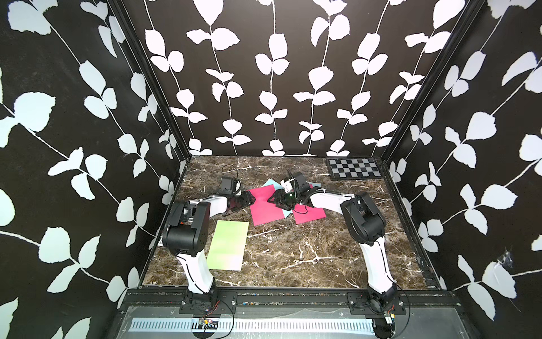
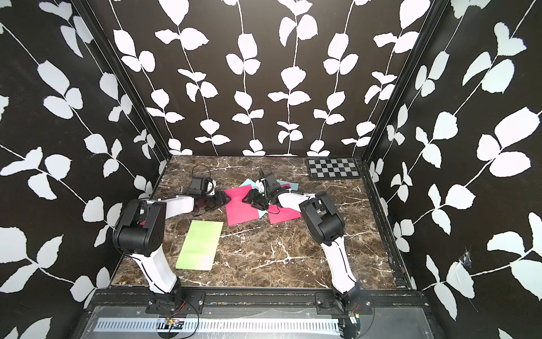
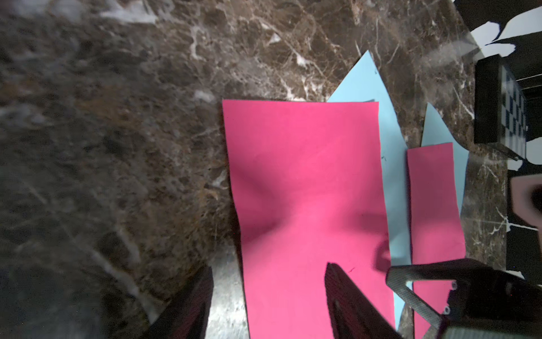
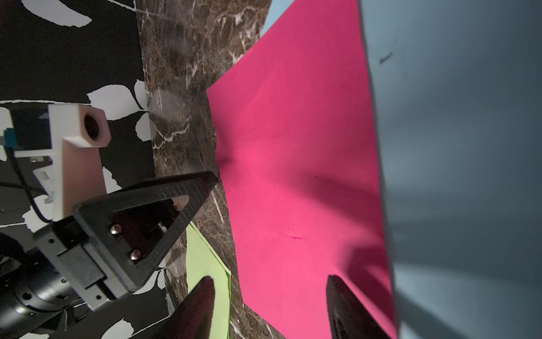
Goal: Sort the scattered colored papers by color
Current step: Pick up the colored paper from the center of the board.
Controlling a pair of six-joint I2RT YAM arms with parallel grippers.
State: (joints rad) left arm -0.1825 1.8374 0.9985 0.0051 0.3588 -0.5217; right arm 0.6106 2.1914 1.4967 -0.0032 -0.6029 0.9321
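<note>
The big pink sheet (image 1: 265,210) lies mid-table on blue sheets (image 3: 359,85). The left gripper (image 3: 269,267), fingers spread, straddles its left edge and is likely best placed to pinch. The right gripper (image 4: 269,277), also spread, hovers over its right side.

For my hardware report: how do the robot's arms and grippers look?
The left arm and right arm have white link shells, bulky black joint housings and thin black cables. The left gripper and right gripper have black triangular open-frame fingers. A white camera mount sits on the left wrist.
</note>
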